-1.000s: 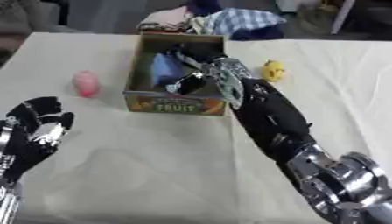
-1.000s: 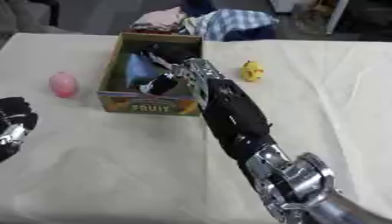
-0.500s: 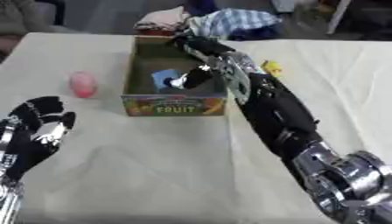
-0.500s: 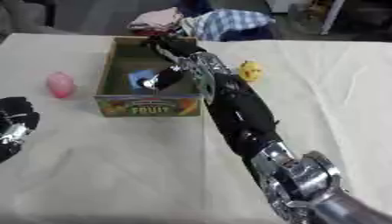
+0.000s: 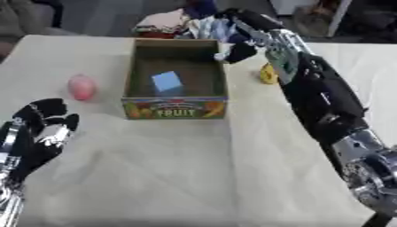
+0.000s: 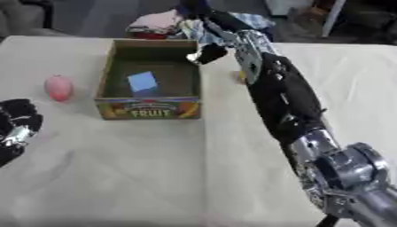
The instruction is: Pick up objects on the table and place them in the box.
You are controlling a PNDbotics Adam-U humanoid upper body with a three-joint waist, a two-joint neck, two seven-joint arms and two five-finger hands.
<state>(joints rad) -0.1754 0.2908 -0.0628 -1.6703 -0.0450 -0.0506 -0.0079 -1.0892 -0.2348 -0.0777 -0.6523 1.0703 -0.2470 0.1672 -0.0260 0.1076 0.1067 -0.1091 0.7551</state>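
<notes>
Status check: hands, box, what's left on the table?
Right hand at box's far right corner, holding nothing visible. Left hand idle, open, lower left. Blue cube in box. Pink object and yellow object remain on table, the yellow one partly hidden by the right arm.

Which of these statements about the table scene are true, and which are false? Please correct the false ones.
1. A blue cube lies inside the box. True.
2. The pink object is inside the box. False: it lies on the table, left of the box.
3. The yellow object sits right of the box. True.
4. The right hand holds the blue cube. False: the cube lies alone in the box.
5. The left hand rests at the lower left. True.
</notes>
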